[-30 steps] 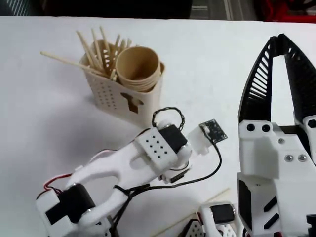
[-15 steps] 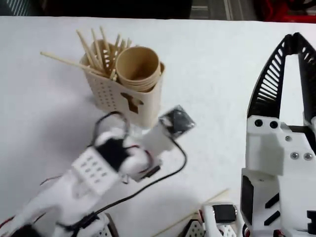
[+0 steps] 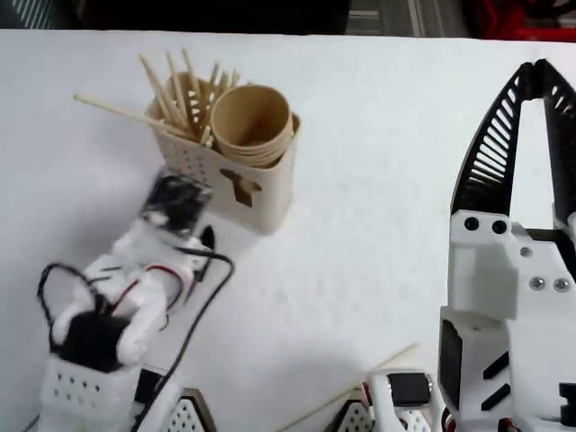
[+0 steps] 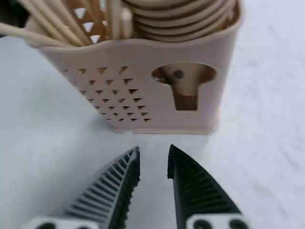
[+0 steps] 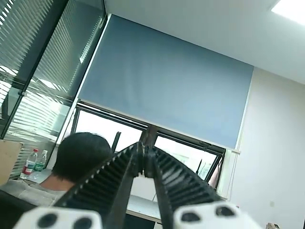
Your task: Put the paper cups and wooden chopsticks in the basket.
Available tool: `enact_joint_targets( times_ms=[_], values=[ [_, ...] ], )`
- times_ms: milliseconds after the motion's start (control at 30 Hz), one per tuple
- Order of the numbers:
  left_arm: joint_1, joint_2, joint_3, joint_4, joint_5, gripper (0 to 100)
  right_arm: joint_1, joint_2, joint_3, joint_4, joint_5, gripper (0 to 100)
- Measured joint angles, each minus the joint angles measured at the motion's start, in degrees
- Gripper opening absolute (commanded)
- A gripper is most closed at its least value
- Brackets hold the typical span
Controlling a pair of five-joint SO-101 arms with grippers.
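Observation:
The beige perforated basket (image 3: 229,184) stands at the back left of the table. A stack of paper cups (image 3: 252,121) and several wooden chopsticks (image 3: 175,90) stand inside it. One loose chopstick (image 3: 360,389) lies on the table near the front edge. In the left wrist view, my left gripper (image 4: 153,153) hangs just in front of the basket (image 4: 143,100), slightly open with nothing between its fingers. The cups (image 4: 181,19) and chopsticks (image 4: 52,24) show above the rim. My right gripper (image 3: 541,67) points upward at the right, shut and empty (image 5: 144,151).
The left arm (image 3: 126,288) with its loose black cable (image 3: 193,315) takes up the front left corner. The right arm's white body (image 3: 508,315) fills the front right. Bare white table (image 3: 378,207) lies between the basket and the right arm.
The left arm has swung from the table's middle to the left and now faces the basket's front. The right arm shifted slightly right early on, then kept still.

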Motion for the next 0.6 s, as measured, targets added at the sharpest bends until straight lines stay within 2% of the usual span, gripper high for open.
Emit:
enact_joint_targets(
  times_ms=[333, 600],
  values=[
    [-8.0, -27.69, 19.69, -3.78, 0.0, 12, 0.0, 0.0, 0.0, 0.0, 0.0, 1.9],
    [-13.45, -27.43, 32.26, -11.08, 0.0, 11, 0.0, 0.0, 0.0, 0.0, 0.0, 1.9]
  ],
)
